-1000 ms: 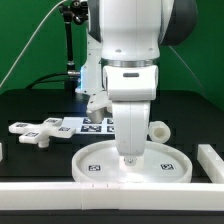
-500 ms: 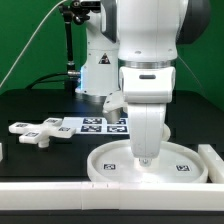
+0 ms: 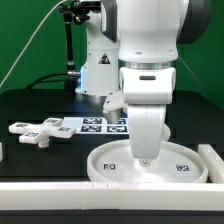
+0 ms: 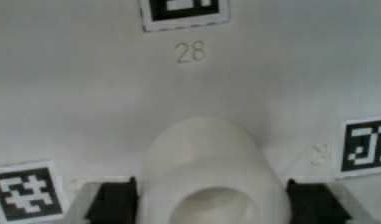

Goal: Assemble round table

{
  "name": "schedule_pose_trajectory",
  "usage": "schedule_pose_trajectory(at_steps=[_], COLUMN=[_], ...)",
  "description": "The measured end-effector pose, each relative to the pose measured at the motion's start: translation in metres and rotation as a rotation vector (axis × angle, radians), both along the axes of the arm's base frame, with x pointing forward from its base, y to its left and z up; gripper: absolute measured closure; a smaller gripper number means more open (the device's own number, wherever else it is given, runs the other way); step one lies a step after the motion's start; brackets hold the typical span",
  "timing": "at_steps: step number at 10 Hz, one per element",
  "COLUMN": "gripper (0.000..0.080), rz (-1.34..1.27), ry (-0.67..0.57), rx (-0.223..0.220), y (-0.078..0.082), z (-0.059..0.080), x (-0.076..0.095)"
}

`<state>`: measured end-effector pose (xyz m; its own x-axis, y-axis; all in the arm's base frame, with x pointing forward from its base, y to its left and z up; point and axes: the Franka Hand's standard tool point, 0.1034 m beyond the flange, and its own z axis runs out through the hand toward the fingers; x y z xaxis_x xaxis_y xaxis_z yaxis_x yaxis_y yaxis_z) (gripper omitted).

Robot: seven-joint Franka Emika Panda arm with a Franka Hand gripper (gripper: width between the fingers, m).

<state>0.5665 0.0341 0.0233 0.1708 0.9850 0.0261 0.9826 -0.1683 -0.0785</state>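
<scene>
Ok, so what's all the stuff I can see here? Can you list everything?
round disc: one, white with small square tags, on the table at the front
hub: one, white, middle of the round disc
cross-shaped foot: one, white, on the exterior view's left
marker board: one, white with black squares, behind the round disc
bars: at least two, white, along the front and the exterior view's right
table: one, black, under everything
stand: one, black, at the back
robot arm: one, white, above the round disc
end effector: one, fingers dark, shut on the round disc's hub
</scene>
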Motion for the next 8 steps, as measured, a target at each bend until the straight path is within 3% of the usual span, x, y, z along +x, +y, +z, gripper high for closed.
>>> schedule_pose_trajectory(at_steps=[1, 2, 3, 8], gripper=[0.0233, 0.0233, 0.0167, 0.0151], rz=[-0.001, -0.001, -0.001, -0.135], ry=[0.001, 0.001, 0.001, -0.012], rx=[0.000, 0.000, 0.000, -0.016], y=[0.000, 0.000, 0.000, 0.004], z=[0.000, 0.000, -0.001, 0.032], x=[0.000, 0.000, 0.000, -0.026])
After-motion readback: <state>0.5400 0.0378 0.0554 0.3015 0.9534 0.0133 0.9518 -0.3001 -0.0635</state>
